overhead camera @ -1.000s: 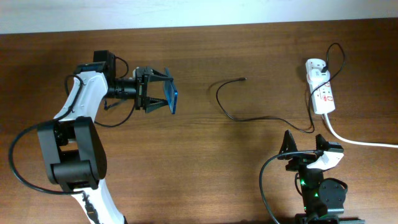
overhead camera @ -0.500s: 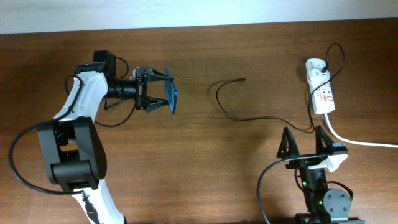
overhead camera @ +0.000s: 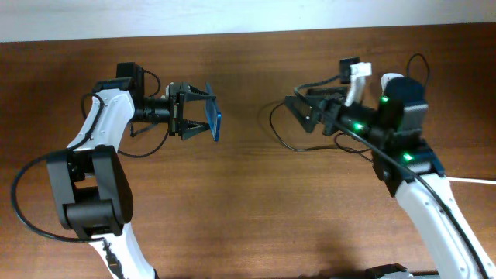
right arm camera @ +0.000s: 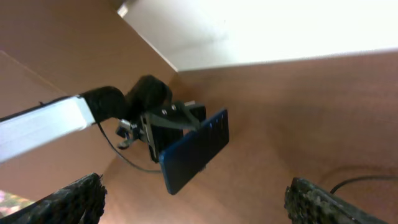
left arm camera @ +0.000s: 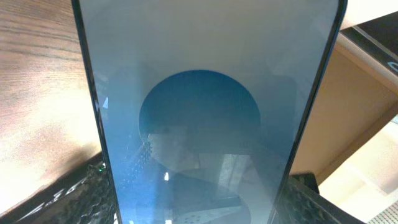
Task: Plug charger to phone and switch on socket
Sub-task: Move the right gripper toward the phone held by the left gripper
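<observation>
1. The right arm has moved a lot. Half a second ago it was folded at the near edge, by the right corner. Now it reaches toward the far edge, and the right gripper (overhead camera: 298, 115) points to the left edge, over the loop of the charger (overhead camera: 276, 133).
2. Its jaws are spread wide and grasp nothing. In the right wrist view the two fingers (right arm camera: 74, 200) stand far apart at the lower corners.
3. The charger cable lies in the same place as before, on the right half of the bench. I cannot tell where its plug tip is, because the gripper covers that spot.
4. The socket (overhead camera: 390, 78) has not moved from the far right corner, but the arm now hides most of it. Its thick white cord (overhead camera: 473, 180) runs out to the right edge.
5. The left gripper (overhead camera: 208, 115) has not changed. Its jaws are clenched on the phone (overhead camera: 215, 122), which is held above the left half of the bench, turned on edge.
6. In the left wrist view the blue screen of the phone (left arm camera: 205, 112) fills about the middle half of the picture.
</observation>
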Action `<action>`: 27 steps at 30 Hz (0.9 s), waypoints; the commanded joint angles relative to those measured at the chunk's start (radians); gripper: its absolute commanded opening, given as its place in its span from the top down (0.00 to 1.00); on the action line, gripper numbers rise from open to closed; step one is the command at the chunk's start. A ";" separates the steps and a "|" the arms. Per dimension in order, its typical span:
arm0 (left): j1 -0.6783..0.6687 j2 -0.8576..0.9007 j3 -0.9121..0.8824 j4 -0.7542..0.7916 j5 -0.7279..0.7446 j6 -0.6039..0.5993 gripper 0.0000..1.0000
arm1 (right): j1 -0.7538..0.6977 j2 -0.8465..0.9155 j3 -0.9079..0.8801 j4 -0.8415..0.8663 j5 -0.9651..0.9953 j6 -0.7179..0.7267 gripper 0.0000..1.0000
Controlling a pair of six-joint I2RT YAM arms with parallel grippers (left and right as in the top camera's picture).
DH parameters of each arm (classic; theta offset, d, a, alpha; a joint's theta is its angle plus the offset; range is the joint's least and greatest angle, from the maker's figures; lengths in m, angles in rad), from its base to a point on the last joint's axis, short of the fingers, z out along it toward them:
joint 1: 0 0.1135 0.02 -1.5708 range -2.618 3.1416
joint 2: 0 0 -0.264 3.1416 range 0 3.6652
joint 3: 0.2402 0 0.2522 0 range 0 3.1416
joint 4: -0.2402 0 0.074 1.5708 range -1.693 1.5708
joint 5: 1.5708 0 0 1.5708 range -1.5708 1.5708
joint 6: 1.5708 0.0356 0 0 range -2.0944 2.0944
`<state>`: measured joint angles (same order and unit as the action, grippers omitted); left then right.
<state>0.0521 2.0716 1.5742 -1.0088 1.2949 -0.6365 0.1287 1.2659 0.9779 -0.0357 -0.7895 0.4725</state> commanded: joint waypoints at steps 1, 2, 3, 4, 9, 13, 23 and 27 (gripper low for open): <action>0.004 -0.036 0.000 0.002 0.048 0.002 0.44 | 0.134 0.039 0.008 -0.011 0.102 -0.003 0.04; 0.004 -0.036 0.000 0.002 0.044 0.002 0.44 | 0.274 0.030 0.010 -0.048 0.357 -0.023 0.04; 0.004 -0.036 0.000 0.002 0.045 0.002 0.44 | 0.348 0.027 0.010 -0.066 0.491 -0.023 0.04; 0.004 -0.036 0.000 0.002 0.044 0.002 0.44 | 0.423 0.031 0.010 -0.074 0.628 -0.023 0.04; 0.004 -0.036 0.000 0.002 0.045 0.002 0.44 | 0.651 0.140 0.010 0.053 1.015 -0.023 0.03; 0.004 -0.036 0.000 0.002 0.049 0.002 0.44 | 0.651 0.266 0.058 0.129 0.987 0.019 0.02; 0.004 -0.036 0.000 0.002 0.048 0.013 0.44 | 0.651 0.472 0.214 0.191 0.917 0.027 0.18; 0.004 -0.036 0.000 0.002 0.048 0.024 0.44 | 0.651 0.528 0.253 0.188 0.913 0.026 0.22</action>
<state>0.0521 2.0716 1.5742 -1.0069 1.2945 -0.6357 0.7761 1.7664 1.2007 0.1509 0.1295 0.4984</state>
